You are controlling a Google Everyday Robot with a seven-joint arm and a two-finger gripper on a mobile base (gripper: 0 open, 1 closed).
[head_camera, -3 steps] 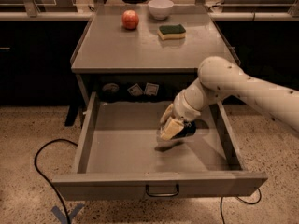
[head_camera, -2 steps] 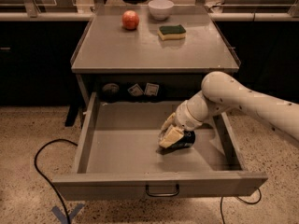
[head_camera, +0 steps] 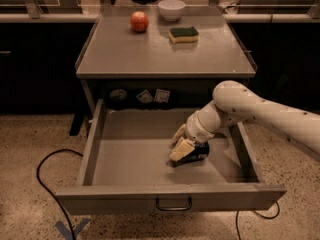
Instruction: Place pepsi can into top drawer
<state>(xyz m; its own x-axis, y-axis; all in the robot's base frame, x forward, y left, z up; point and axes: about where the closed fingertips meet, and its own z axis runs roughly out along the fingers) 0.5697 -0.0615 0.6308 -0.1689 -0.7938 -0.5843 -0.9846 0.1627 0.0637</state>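
The top drawer [head_camera: 125, 156] stands pulled out, wide and grey, with a dark loop handle [head_camera: 173, 204] on its front. The dark blue pepsi can [head_camera: 196, 154] lies on its side on the drawer floor, right of centre. My gripper [head_camera: 181, 146] reaches in from the right on a white arm, low inside the drawer, with its pale fingers around the left end of the can. The fingers hide part of the can.
On the cabinet top [head_camera: 150, 54] are a red apple [head_camera: 139, 21], a white bowl [head_camera: 171, 9] and a green-and-yellow sponge [head_camera: 183, 34]. A black cable [head_camera: 47, 184] loops on the speckled floor at the left. Dark counters stand behind.
The arm has lowered; the can has gone down with the gripper and now lies on the drawer floor.
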